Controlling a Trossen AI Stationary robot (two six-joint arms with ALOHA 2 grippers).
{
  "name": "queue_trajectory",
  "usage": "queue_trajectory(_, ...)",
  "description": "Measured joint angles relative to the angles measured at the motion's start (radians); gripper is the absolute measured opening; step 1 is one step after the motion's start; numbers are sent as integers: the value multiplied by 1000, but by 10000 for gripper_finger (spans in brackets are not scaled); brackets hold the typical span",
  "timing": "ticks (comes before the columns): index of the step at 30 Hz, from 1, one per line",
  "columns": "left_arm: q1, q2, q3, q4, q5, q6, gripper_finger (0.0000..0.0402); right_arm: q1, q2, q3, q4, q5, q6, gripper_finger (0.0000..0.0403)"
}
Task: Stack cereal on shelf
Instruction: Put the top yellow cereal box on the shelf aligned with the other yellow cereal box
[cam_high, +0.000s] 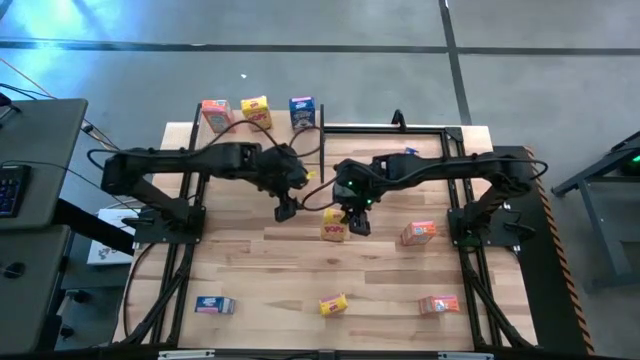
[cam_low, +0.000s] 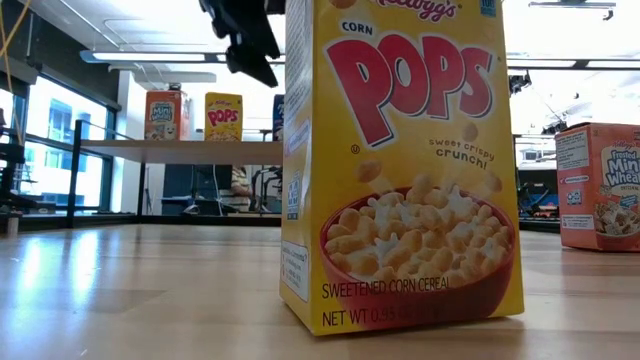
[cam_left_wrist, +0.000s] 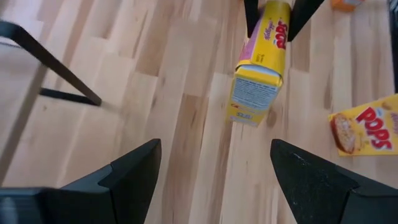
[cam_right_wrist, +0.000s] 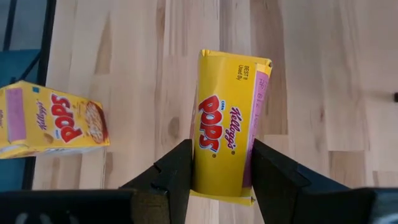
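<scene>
Right gripper (cam_right_wrist: 216, 168) pinches upright yellow cereal box (cam_high: 333, 229) above mid-tabletop (cam_high: 260, 280); a narrow hold could let it twist in the air. Left gripper (cam_high: 285, 211), spread, hovers just beside, risking collision. Shelf (cam_low: 180, 150) beyond holds three boxes.

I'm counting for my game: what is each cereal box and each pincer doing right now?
Middle yellow box: in the air, gripped.
Right pincer: shut on the middle yellow box.
Left pincer: open, empty.
Shelf orange-red box: upright.
Shelf yellow box: upright.
Shelf blue box: upright.
Right orange-red box: upright on table.
Front blue box: upright on table.
Front yellow box: upright on table.
Front orange-red box: upright on table.
</scene>
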Motion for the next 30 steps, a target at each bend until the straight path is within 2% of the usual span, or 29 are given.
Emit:
queue_trajectory(12,-56,41,0,69,0,25,294,46,28,0,65,38,-15,139)
queue_trajectory(19,-97,41,-1,85,0,32,294,72,28,0,79,139,-8,139)
queue_trajectory(30,-121,41,-1,163,-10,52,294,72,28,0,166,137,10,139)
